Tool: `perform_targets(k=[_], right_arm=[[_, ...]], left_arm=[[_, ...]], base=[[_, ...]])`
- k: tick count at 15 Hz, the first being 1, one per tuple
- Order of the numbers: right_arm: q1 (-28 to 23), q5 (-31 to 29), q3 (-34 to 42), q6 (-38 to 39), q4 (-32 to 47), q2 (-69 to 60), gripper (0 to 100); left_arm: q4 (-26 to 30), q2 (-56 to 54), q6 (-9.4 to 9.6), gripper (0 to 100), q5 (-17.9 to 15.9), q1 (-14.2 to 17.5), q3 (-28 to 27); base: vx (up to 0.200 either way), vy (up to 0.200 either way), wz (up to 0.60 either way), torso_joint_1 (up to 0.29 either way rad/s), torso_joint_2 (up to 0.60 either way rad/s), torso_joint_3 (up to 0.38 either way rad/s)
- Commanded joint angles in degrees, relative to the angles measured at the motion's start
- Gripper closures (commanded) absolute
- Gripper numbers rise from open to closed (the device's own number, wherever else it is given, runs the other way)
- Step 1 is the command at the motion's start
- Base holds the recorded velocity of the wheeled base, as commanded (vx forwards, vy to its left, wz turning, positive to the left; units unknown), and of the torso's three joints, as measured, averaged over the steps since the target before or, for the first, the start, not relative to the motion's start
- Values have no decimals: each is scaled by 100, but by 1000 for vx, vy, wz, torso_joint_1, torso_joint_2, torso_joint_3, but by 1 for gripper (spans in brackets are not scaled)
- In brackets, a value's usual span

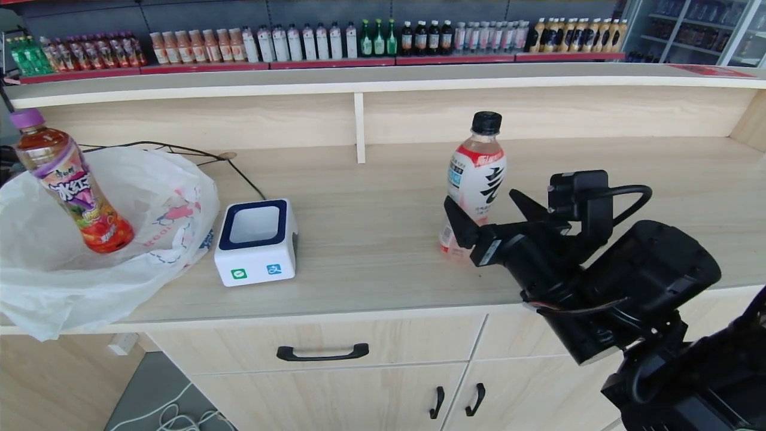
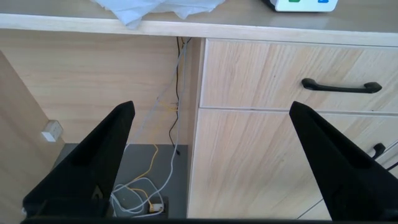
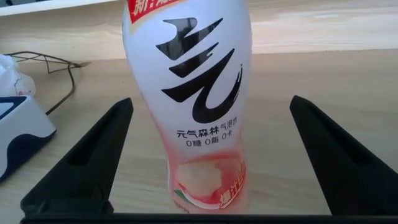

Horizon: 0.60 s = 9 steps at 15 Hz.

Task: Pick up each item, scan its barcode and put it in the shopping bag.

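While the right jaws stand spread wide, the pink bottle [image 1: 476,179] stands upright on the table [image 1: 371,239] between them (gaps on both sides).

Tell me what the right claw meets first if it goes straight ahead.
The right claw would first meet the black-capped drink bottle, which stands upright on the counter, centred between the open fingers. It is very near.

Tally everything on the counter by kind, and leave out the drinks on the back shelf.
Bottles: 2, the purple-capped bottle leaning in the bag and the black-capped bottle standing upright
Bag: 1
Scanner: 1
Total: 4
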Motion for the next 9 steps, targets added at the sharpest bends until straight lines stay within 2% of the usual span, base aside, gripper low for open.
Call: perform_targets(k=[1, 6, 9], right_arm=[[-36, -19, -216, 1, -6, 342, 0], [-176, -28, -410, 1, -6, 465, 0], [-229, -28, -840, 10, -6, 667, 0]], left_arm=[[0, -2, 0, 0, 1, 0, 1], [0, -2, 0, 0, 1, 0, 1], [0, -2, 0, 0, 1, 0, 1]], base=[[0, 0, 0, 0, 0, 0], [0, 0, 0, 0, 0, 0], [0, 0, 0, 0, 0, 0]])
